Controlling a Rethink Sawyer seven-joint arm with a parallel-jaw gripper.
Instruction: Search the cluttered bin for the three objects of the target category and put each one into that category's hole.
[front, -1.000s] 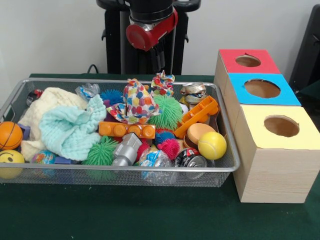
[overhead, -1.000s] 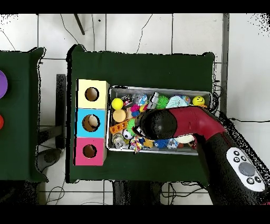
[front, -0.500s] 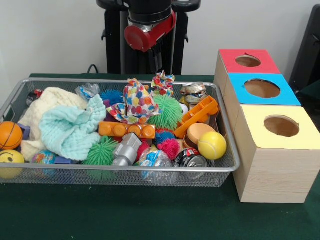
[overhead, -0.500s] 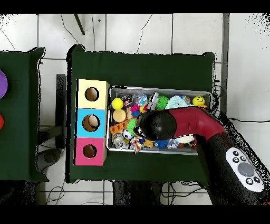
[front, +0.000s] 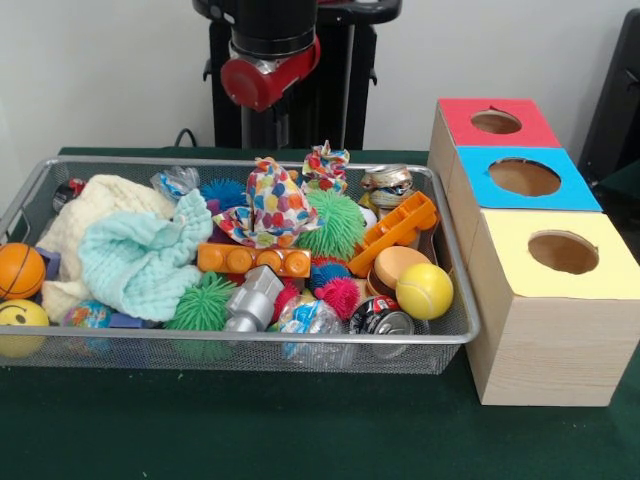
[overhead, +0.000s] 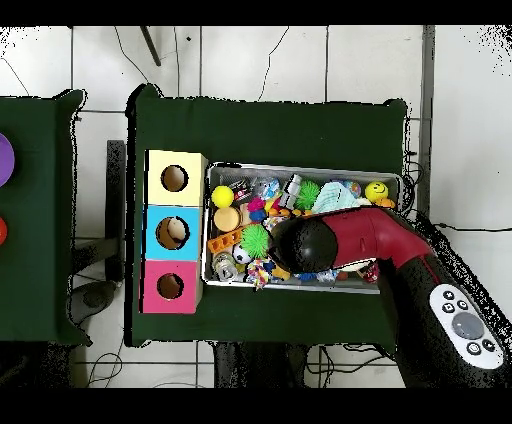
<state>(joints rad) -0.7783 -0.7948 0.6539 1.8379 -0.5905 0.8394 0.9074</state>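
Shifting since a second ago: arm head (front: 262, 68) sliding toward picture-left in the front view, clearing the spotted fabric bundle (front: 272, 205); in the overhead view, drifting away from the boxes and uncovering the green spiky ball (overhead: 256, 239). Bin contents lying unchanged. Hand: not showing clearly in either view, hidden under the arm overhead and lost against the dark pedestal in front; cannot tell how far open or whether holding anything. Bin (front: 452, 336) sitting on the green worktop (front: 300, 430), just beside the row of boxes. Hole (front: 496, 122) in the red-topped box, farthest from the camera in front, looking empty as far as showing. Progress, judging from this: none of the three plush animals visible anywhere, probably lying buried under cloths and balls; no delivery evident, all three seemingly remaining. Front view alone showing layering of clutter, mint knitted cloth (front: 140, 262) and cream cloth (front: 95, 205) covering the left end; overhead alone showing all three holes from straight above.
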